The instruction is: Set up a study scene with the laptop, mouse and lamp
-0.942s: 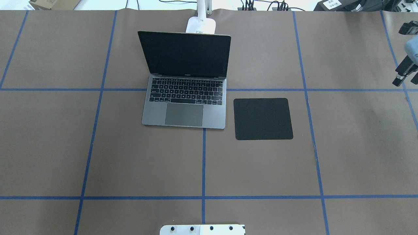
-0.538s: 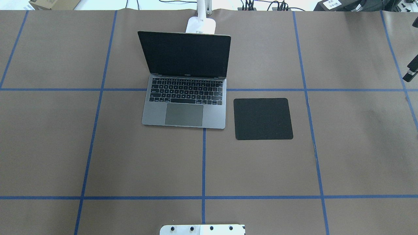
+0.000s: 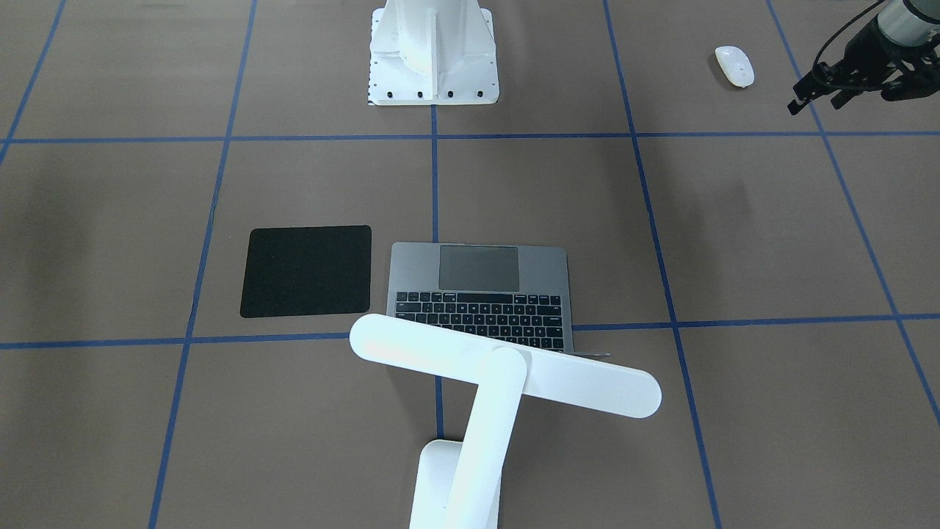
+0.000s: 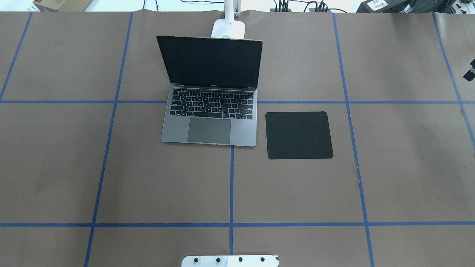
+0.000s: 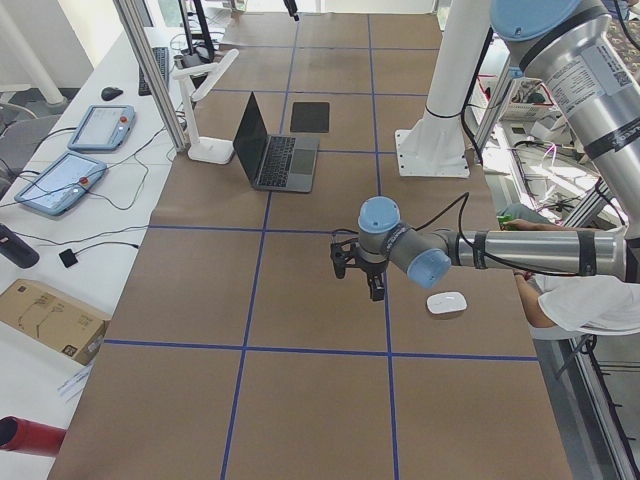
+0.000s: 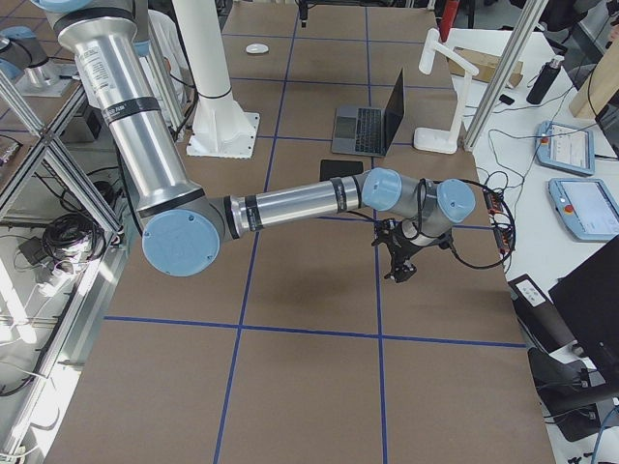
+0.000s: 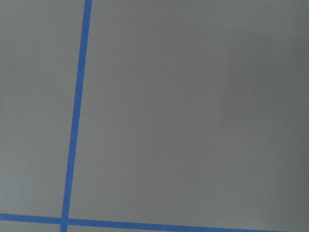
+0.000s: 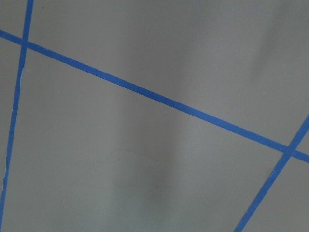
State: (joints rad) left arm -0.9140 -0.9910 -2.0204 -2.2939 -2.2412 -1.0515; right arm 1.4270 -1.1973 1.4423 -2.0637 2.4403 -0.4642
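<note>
Change noted in the overhead view: the right gripper (image 4: 469,74), which stood only just inside the right edge of the frame a moment ago, has drawn back slightly until only a dark sliver shows in the upper part of that edge. The right-side view shows it hanging over bare table (image 6: 290,290) right of centre, but whether its fingers are parted or closed cannot be told. Apart from the left gripper, nothing else has moved. The laptop (image 4: 209,122) stands open, upper centre of the overhead frame, its screen dark. The lamp (image 3: 507,367) stands at the laptop's back, its bar head reaching over the hinge end. The black mat (image 4: 298,135) lies bare, just beside the laptop's base. The mouse (image 3: 734,66) lies in the upper right of the front-facing frame, well apart from the mat. The left gripper (image 3: 815,105) hovers near the mouse, not touching it; its fingers appear parted, with nothing between them. Assessment: laptop and lamp look settled, the mouse is the outstanding item, and the right arm's distance from it leaves the fetch to the left arm.
</note>
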